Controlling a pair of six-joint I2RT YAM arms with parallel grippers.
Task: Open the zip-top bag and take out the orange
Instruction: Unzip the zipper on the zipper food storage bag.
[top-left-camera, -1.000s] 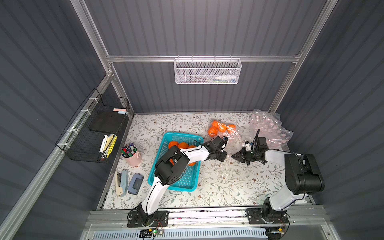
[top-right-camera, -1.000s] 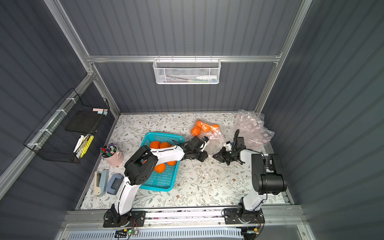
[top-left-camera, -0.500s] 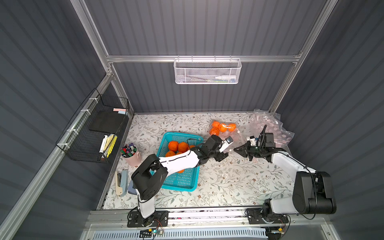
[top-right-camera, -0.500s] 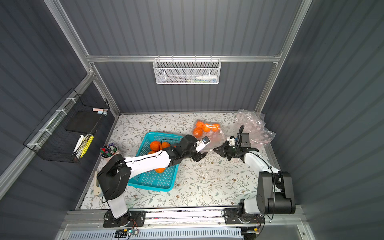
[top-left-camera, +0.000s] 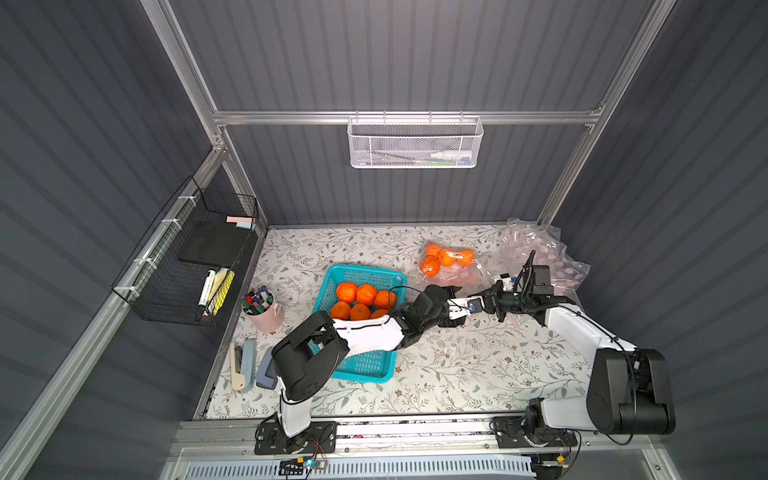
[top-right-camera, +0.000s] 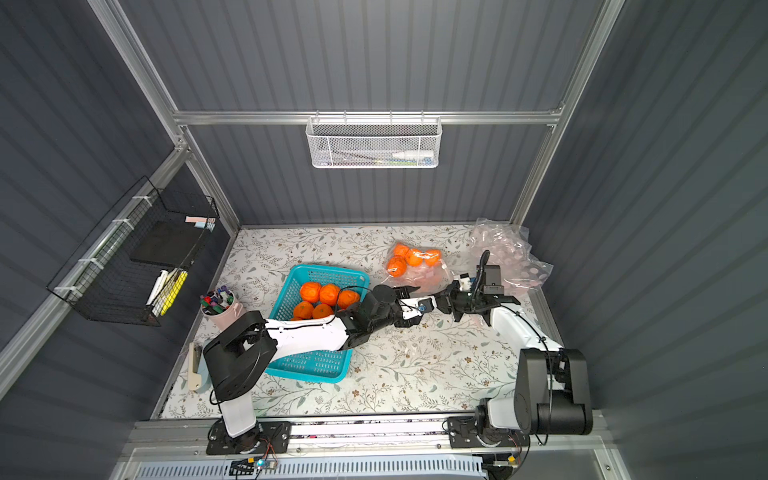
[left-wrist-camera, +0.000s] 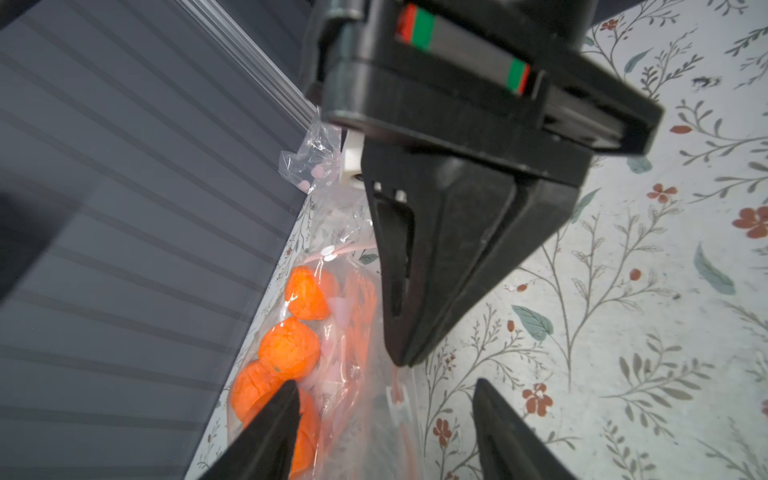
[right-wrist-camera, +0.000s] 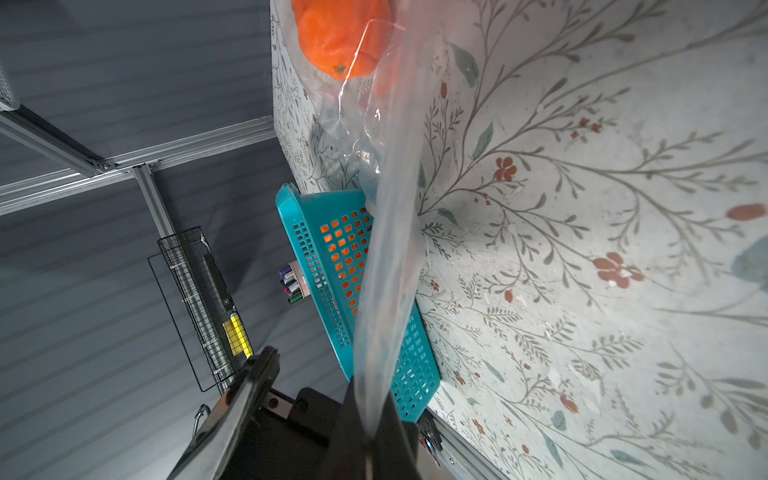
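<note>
Dark grey ribbed walls close in a bench (top-left-camera: 457, 374) covered with a pale floral-print sheet. Toward the back of it, right of centre, lies the clear plastic zip-top bag (top-left-camera: 457, 276) with several round oranges (top-left-camera: 446, 257) inside; in both top views it sits just behind the spot where the two arms meet.

The right gripper (left-wrist-camera: 401, 353) is pinched fully together. In its wrist view a strip of the bag's film runs from one orange down into the closed tips, so it has the bag by an edge. The left gripper (left-wrist-camera: 384, 390) faces it with its fingers (left-wrist-camera: 274, 419) clearly parted and grips nothing; the right gripper's point is aimed at the gap between them.

Left of the bag, a teal perforated plastic basket (top-left-camera: 368, 365) carries loose oranges (top-left-camera: 365, 294), and the left arm reaches across it. A pink cup of markers (top-left-camera: 266, 318) stands near the bench's left edge. A heap of crumpled clear bags (top-left-camera: 536, 249) fills the back right corner.
</note>
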